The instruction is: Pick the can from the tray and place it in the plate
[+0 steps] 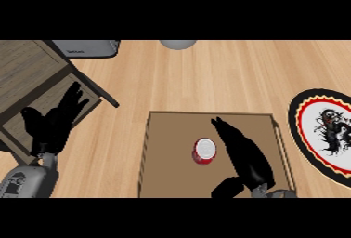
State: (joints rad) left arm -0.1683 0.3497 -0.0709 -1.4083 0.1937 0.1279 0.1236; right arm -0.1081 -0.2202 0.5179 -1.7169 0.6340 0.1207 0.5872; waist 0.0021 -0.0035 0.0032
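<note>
We are working over the bench [226,79], a pale wooden top that is carrying everything here. On it, near the middle, the tray [171,162] is lying flat, a brown board with a low rim; at the view's right edge the plate [305,139] is showing only in part, black-rimmed with a red and yellow band and a dark figure on its white centre. The two are lying near each other, and we are not seeing them touch.

We are judging ourselves to be in the reach step: the can is not yet grasped. Our right hand [247,155] is lying over the tray with fingers straight and the thumb spread off below, wide open, just beside the can [204,150] on its right side. Whether a finger is already touching it, we cannot tell. Our left hand [55,123] is resting open at the view's left, fingers up, over a wooden box [27,69] that is sitting at the bench's corner.

The tray is holding one thing only, the can, standing upright with its white top facing us and a red wall below. The plate is holding nothing.

Next, we are thinking, the right hand needs to close round the can's wall, lift it clear of the tray's rim, carry it rightward and set it upright on the plate's centre.
</note>
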